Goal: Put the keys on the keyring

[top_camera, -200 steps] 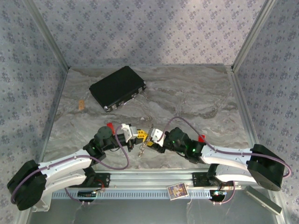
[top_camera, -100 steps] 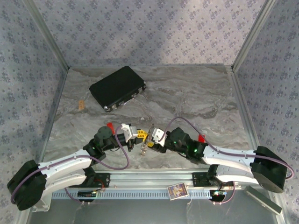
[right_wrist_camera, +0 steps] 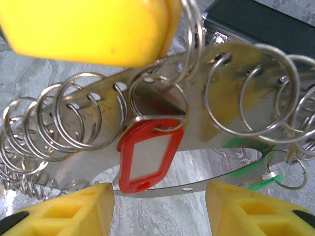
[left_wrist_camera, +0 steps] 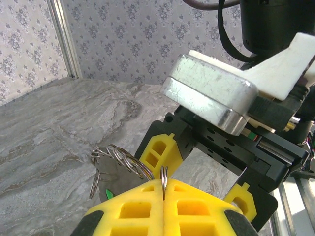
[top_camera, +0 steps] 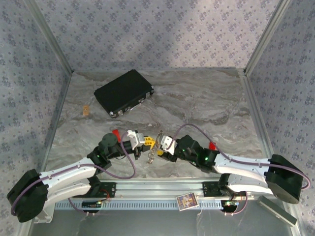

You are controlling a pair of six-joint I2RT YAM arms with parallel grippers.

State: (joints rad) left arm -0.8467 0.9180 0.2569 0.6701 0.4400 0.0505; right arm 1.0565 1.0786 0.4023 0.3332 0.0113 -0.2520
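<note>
The keyring point(right_wrist_camera: 231, 73) is a shiny metal plate strung with several split rings. A red tag key point(right_wrist_camera: 150, 155) hangs from one ring, and a green tag point(right_wrist_camera: 263, 181) hangs lower right. My left gripper point(left_wrist_camera: 164, 189) is shut, its yellow fingers pinching one thin ring point(left_wrist_camera: 164, 176) edge-on, with the ring cluster point(left_wrist_camera: 115, 160) to its left. My right gripper point(right_wrist_camera: 160, 201) is open; the red tag hangs just above the gap between its fingers. In the top view the two grippers meet at the table's near middle, left gripper point(top_camera: 149, 143) facing right gripper point(top_camera: 160, 150), with the keyring point(top_camera: 153, 156) dangling below.
A flat black box point(top_camera: 124, 92) lies at the back left of the marble table point(top_camera: 206, 103). A small tan piece point(top_camera: 85, 110) sits near the left wall. Metal frame posts and patterned walls close in the sides and back.
The right arm has edged slightly away from the left gripper, and the dangling rings have swung a little to the right. The left arm has held still.
</note>
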